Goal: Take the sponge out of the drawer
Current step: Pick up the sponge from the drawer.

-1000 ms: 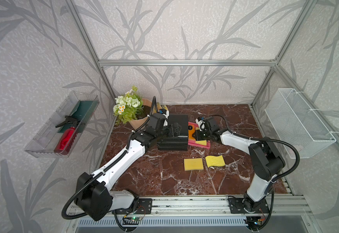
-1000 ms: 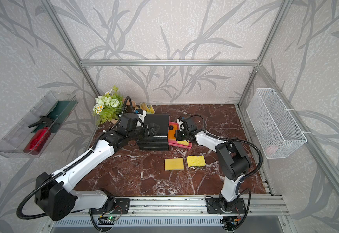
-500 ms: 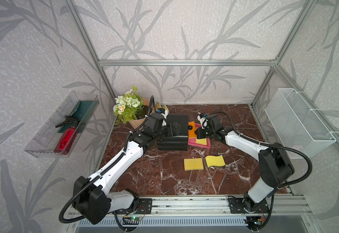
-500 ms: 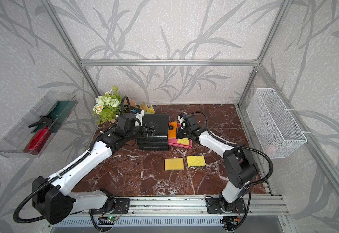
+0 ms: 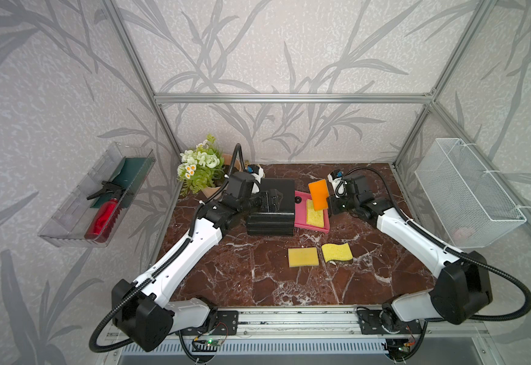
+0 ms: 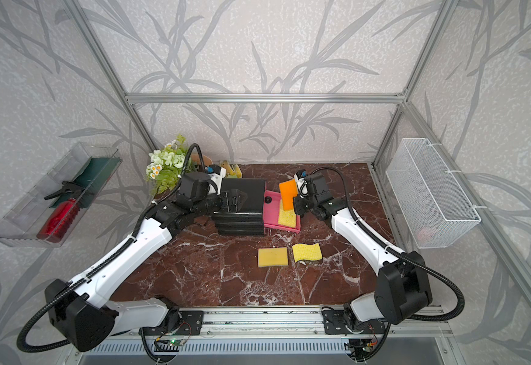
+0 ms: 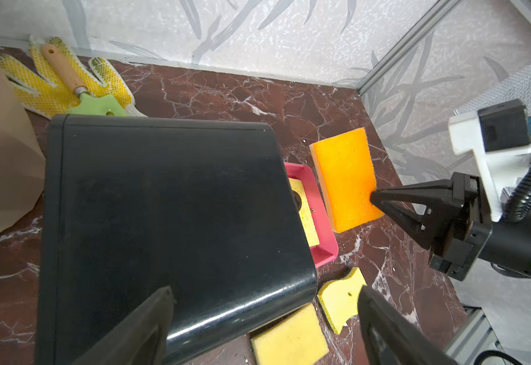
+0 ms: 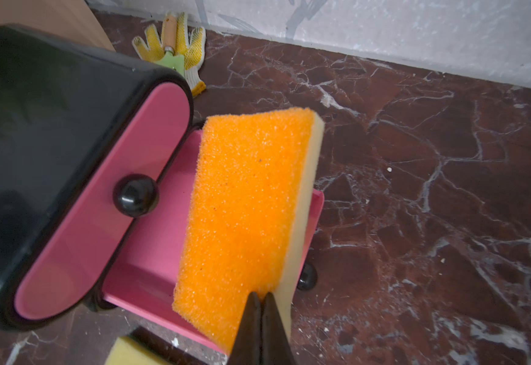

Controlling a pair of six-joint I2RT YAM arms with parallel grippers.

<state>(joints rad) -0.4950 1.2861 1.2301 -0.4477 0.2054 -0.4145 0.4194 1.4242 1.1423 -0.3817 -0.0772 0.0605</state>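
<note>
The orange sponge (image 5: 318, 194) (image 6: 288, 195) (image 8: 245, 205) hangs tilted above the open pink drawer (image 5: 311, 228) (image 8: 150, 278). My right gripper (image 5: 326, 203) (image 8: 261, 298) is shut on its lower corner, as the left wrist view (image 7: 373, 202) also shows. A yellow sponge (image 5: 314, 216) (image 7: 305, 218) lies flat in the drawer. The drawer sticks out to the right of the black drawer unit (image 5: 277, 202) (image 7: 163, 205). My left gripper (image 5: 272, 200) (image 7: 265, 294) is open over the unit's top, holding nothing.
Two yellow sponges (image 5: 303, 257) (image 5: 337, 252) lie on the marble in front of the unit. A flower pot (image 5: 201, 169) and gloves with a trowel (image 7: 68, 85) sit at the back left. A wire basket (image 5: 466, 192) hangs on the right wall, a clear tray (image 5: 96, 196) on the left.
My right gripper has risen and drawn back a little, lifting the orange sponge up out of the pink drawer. The left arm has stayed by the unit.
</note>
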